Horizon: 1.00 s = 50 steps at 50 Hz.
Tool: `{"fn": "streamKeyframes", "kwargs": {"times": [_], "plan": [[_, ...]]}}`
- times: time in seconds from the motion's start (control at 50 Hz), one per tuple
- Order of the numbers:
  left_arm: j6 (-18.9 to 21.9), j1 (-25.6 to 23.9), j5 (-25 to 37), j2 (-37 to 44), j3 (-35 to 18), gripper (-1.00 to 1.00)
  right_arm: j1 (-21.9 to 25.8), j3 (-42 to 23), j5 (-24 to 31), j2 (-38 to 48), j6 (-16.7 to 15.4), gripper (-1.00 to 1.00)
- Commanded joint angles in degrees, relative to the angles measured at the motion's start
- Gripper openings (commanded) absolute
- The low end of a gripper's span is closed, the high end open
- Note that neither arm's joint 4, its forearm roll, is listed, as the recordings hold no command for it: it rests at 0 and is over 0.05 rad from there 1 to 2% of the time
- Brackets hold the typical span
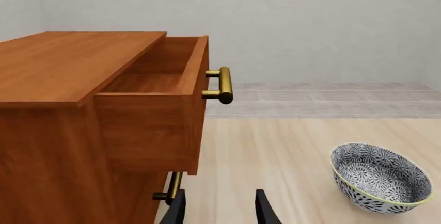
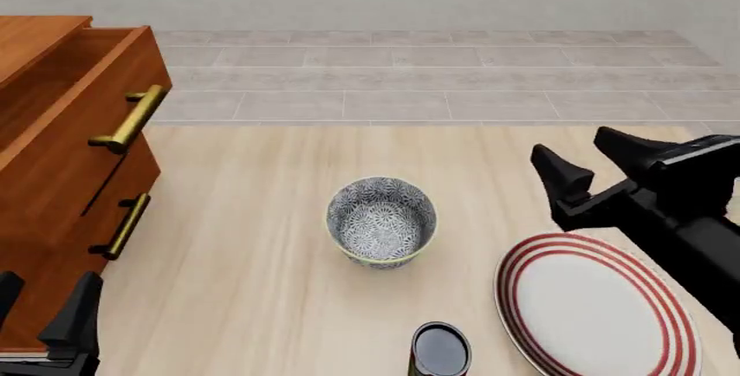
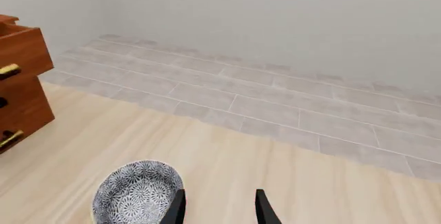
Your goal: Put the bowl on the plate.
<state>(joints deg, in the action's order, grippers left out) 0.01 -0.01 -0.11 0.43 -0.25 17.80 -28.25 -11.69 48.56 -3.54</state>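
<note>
Nothing is done yet: the deep blue-grey floral ceramic bowl sits on the table left of the flat red-ringed white plate, while both the right gripper and the left gripper are parted and empty

On my left stands a wooden cabinet with its top drawer pulled open, brass handles on both drawers. A small dark can sits upright on the pale wooden table, near its front edge
</note>
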Motion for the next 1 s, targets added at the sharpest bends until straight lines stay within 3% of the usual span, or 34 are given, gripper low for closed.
{"fn": "streamKeyframes", "kwargs": {"times": [0.02,0.04,0.12,0.14,0.28,0.3,0.34,0.36,0.38,0.4,0.44,0.52,0.54,0.6,0.72,0.76,0.84,0.92,1.0], "plan": [[0.0,-0.01,0.0,0.01,0.0,1.0,7.32,-6.64,2.66,7.79,-0.03,1.0],[-0.01,0.01,0.0,0.0,0.0,1.0,8.14,-7.52,3.53,9.31,1.38,1.0],[0.0,0.0,0.0,0.0,0.0,1.0,10.28,-8.79,4.53,12.12,-0.75,1.0],[0.0,0.0,0.0,0.0,0.0,1.0,11.06,-9.25,5.01,12.43,0.65,1.0],[0.0,0.0,0.0,0.0,0.0,1.0,13.1,-12.21,6.85,16.51,0.05,1.0],[-0.01,0.0,0.0,0.0,0.0,1.0,13.99,-12.64,7.5,17.37,1.26,1.0],[0.0,-0.01,0.0,0.0,0.0,1.0,14.26,-13.26,7.93,18.68,-0.4,1.0],[-0.01,0.01,0.0,0.0,0.0,1.0,15.23,-13.87,8.87,19.48,0.63,1.0],[0.01,0.01,0.0,0.0,0.0,1.0,14.87,-14.19,9.03,20.11,-0.96,1.0],[-0.02,0.0,0.0,-0.01,0.0,1.0,15.28,-14.72,9.5,20.69,0.33,1.0],[0.0,0.0,0.0,0.0,0.0,1.0,16.12,-15.44,10.69,21.93,-0.56,1.0],[-0.01,-0.01,0.0,0.01,0.0,1.0,17.52,-16.92,12.56,23.99,1.2,1.0],[0.0,0.0,0.0,-0.01,0.0,1.0,16.96,-17.48,12.85,24.92,-0.25,1.0],[0.0,-0.01,0.0,0.0,0.0,1.0,18.91,-19.01,14.86,26.9,0.45,1.0],[0.0,0.0,0.0,0.0,0.0,1.0,19.49,-22.37,17.35,28.99,0.34,1.0],[0.0,0.0,0.0,0.0,0.0,1.0,19.9,-23.29,18.87,30.28,2.79,1.0],[0.0,0.0,0.0,0.0,0.0,1.0,19.51,-24.28,20.35,31.53,1.62,1.0],[0.01,0.01,0.0,0.0,0.0,1.0,20.71,-24.94,21.83,31.92,4.08,1.0],[-0.01,0.0,0.0,-0.01,0.0,1.0,18.93,-26.29,23.09,33.95,4.12,1.0]]}}
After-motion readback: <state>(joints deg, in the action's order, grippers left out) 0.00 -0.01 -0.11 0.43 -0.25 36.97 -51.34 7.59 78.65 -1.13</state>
